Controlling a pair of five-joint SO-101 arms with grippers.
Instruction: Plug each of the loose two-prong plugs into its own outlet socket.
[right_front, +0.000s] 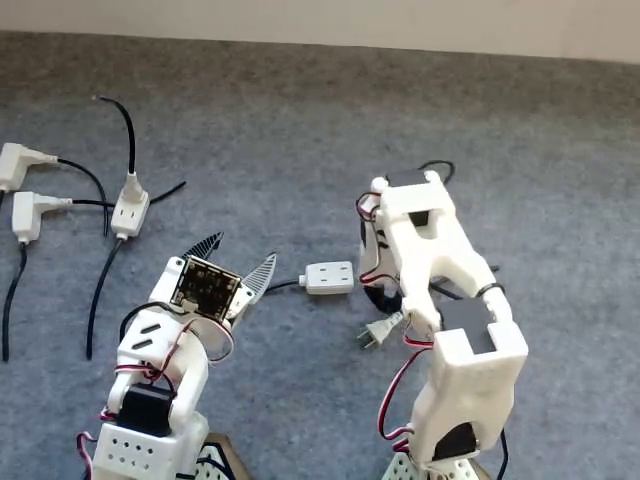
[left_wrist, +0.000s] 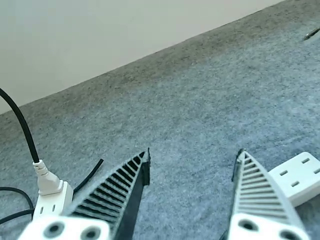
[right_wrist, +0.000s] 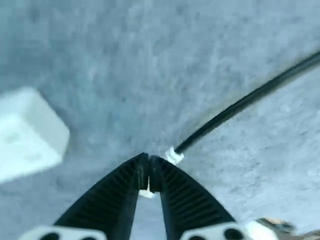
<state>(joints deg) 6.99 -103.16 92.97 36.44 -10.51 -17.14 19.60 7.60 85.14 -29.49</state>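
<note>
Just above the small white two-prong plug (right_wrist: 173, 156), the right gripper (right_wrist: 148, 159) has its dark fingers pressed together on nothing; the prongs stick out free and the black cord trails clear behind. The white outlet socket (right_front: 330, 277) lies flat on the grey carpet (right_front: 520, 150), slots upward, near the plug but apart from it; the prongs look angled off to one side, so I judge they need turning down over the slots. The left gripper (left_wrist: 193, 154) hangs spread wide and empty just beside the socket's corded end, probably placed to steady the block against the push. Far to the left, another socket (right_front: 130, 210) already carries a plug; two loose plugs (right_front: 27, 215) lie close together, waiting.
</note>
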